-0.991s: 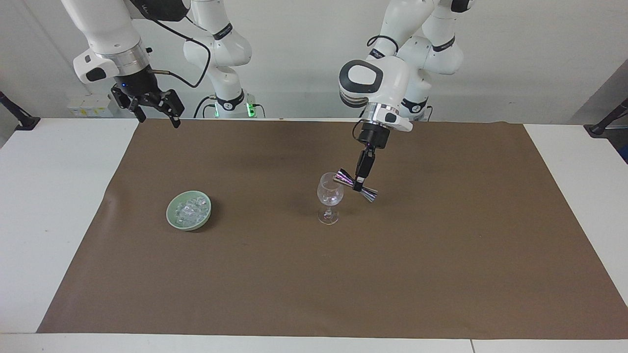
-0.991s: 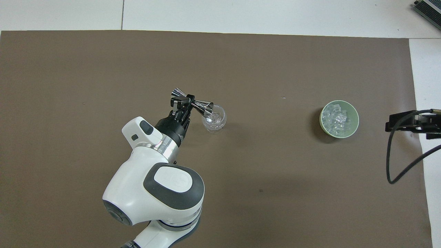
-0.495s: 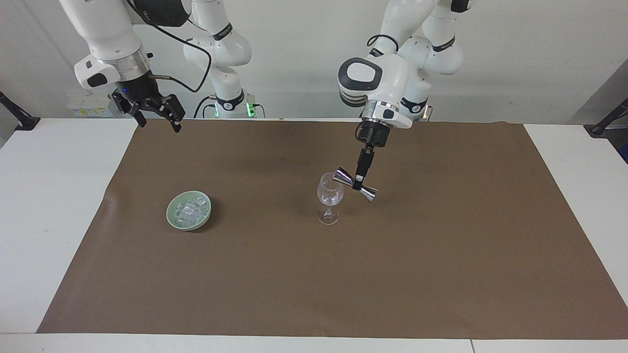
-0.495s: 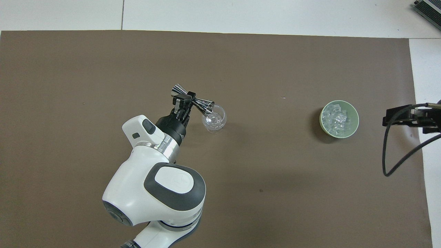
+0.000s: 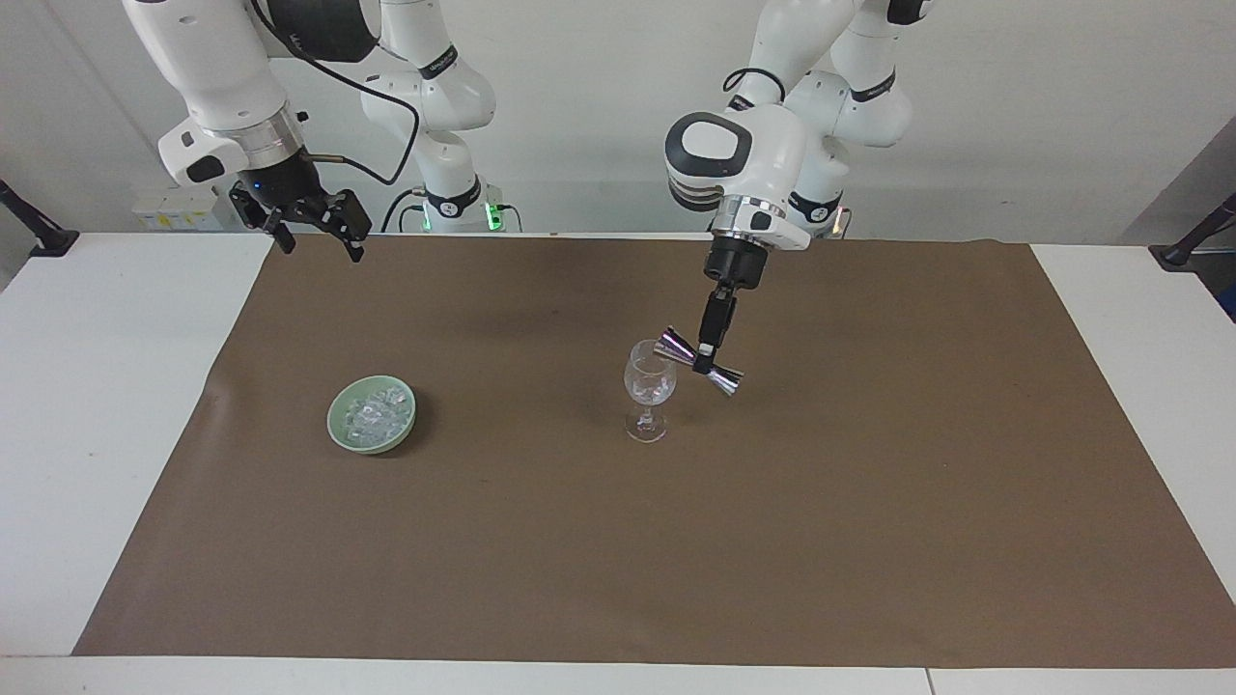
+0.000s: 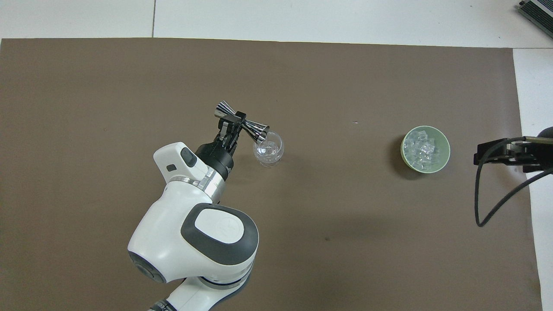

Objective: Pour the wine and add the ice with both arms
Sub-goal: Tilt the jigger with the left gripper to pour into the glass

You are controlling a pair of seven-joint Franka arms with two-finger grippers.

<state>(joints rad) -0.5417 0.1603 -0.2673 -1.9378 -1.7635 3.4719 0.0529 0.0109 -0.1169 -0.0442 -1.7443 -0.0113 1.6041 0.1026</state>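
Note:
A clear stemmed wine glass [image 5: 649, 388] [image 6: 268, 149] stands mid-table on the brown mat. My left gripper [image 5: 708, 353] [image 6: 233, 123] is shut on the waist of a shiny metal jigger [image 5: 698, 363] [image 6: 242, 122], tilted so one cup hangs over the glass's rim. Ice [image 5: 375, 413] [image 6: 423, 148] fills a pale green bowl [image 5: 338, 431] [image 6: 404, 153] toward the right arm's end of the table. My right gripper [image 5: 311, 228] [image 6: 503, 154] hangs open in the air over the mat's edge, with nothing between its fingers.
The brown mat [image 5: 618, 541] covers most of the white table [image 5: 87, 405]. A black cable [image 6: 488, 207] loops down from the right arm's wrist. Black clamp stands [image 5: 34, 227] sit at the table's corners nearest the robots.
The right gripper has come down a little. The left gripper has lifted the jigger slightly and shifted a bit over the glass; glass and bowl have not moved.

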